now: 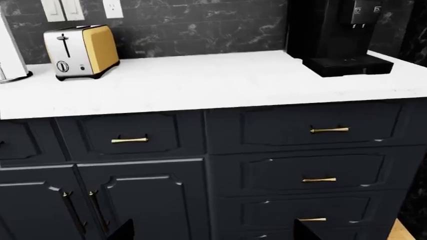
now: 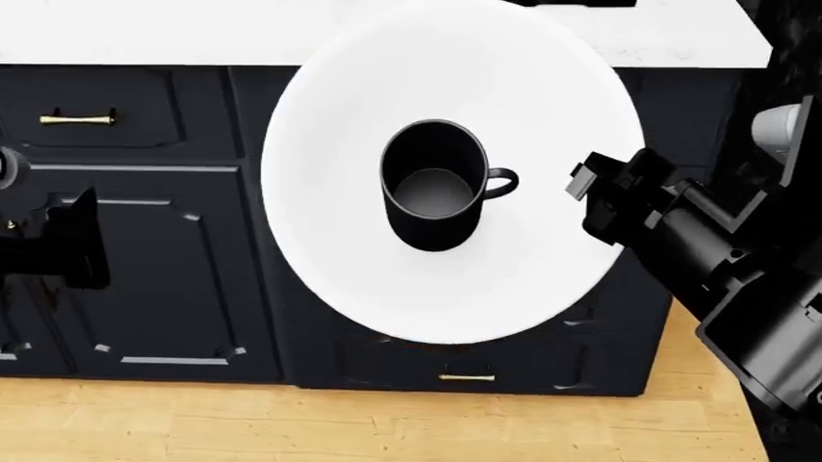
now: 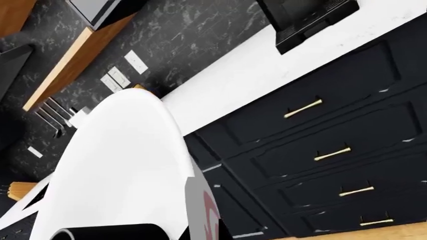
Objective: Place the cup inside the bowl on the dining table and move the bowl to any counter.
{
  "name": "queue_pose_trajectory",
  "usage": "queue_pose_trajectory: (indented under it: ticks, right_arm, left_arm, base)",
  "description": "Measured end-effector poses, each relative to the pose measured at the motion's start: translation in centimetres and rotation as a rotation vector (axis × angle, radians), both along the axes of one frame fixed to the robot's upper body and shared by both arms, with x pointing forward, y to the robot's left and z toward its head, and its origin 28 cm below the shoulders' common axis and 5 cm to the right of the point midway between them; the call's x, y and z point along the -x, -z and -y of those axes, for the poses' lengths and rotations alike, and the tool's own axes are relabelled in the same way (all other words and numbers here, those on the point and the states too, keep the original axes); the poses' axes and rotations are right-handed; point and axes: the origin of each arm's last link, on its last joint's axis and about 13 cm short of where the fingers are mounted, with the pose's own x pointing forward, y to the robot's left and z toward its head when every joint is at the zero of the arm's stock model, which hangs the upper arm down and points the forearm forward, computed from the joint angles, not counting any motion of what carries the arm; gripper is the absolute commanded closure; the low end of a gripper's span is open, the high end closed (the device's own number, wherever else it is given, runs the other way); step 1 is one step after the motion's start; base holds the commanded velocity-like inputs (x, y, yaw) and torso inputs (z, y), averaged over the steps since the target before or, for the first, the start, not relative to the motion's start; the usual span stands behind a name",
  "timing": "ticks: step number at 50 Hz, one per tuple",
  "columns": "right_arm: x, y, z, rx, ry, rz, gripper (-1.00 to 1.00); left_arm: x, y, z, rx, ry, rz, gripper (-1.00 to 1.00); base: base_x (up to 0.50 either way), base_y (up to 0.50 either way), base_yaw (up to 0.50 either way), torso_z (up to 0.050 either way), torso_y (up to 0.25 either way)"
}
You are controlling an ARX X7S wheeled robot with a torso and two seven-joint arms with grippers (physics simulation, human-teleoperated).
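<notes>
Now the bowl (image 2: pixel 501 115) is up in the air in front of the dark cabinets (image 2: pixel 154 260), held by its rim on the side where the right gripper (image 2: pixel 594 197) is. The right gripper is clamped on the edge of the bowl, with its black fingers pinching the white rim. The cup (image 2: pixel 433 197) stands upright in the middle of the bowl, and its small handle points toward the right gripper. The far edge of the bowl is still short of the front edge of the counter (image 2: pixel 129 34), and the whole bowl hangs out in front of the cabinets, above the wooden floor (image 2: pixel 257 423). In the right wrist view the bowl (image 3: pixel 127 165) fills the near side of the picture, with the cup's black rim (image 3: pixel 107 232) peeking out at the edge, and the counter (image 3: pixel 267 65) runs behind it. The left gripper (image 1: pixel 212 230) is away from the bowl, down in front of the cabinets, and its two dark finger tips are spread wide apart with nothing between them. On the counter (image 1: pixel 200 82) beyond it sit a yellow toaster (image 1: pixel 81 51) and a black coffee machine (image 1: pixel 343 35), both against the black wall (image 1: pixel 200 27).
</notes>
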Motion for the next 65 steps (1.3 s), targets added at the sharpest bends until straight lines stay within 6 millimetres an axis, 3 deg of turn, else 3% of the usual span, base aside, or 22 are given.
queue_pose_trajectory:
  ticks: [65]
  right_arm:
    - [0.12, 0.28, 0.01, 0.004, 0.003, -0.017, 1.00]
  left_arm:
    - [-0.03, 0.16, -0.29, 0.002, -0.010, 0.003, -1.00]
  base:
    - [0.49, 0.28, 0.00, 0.000, 0.002]
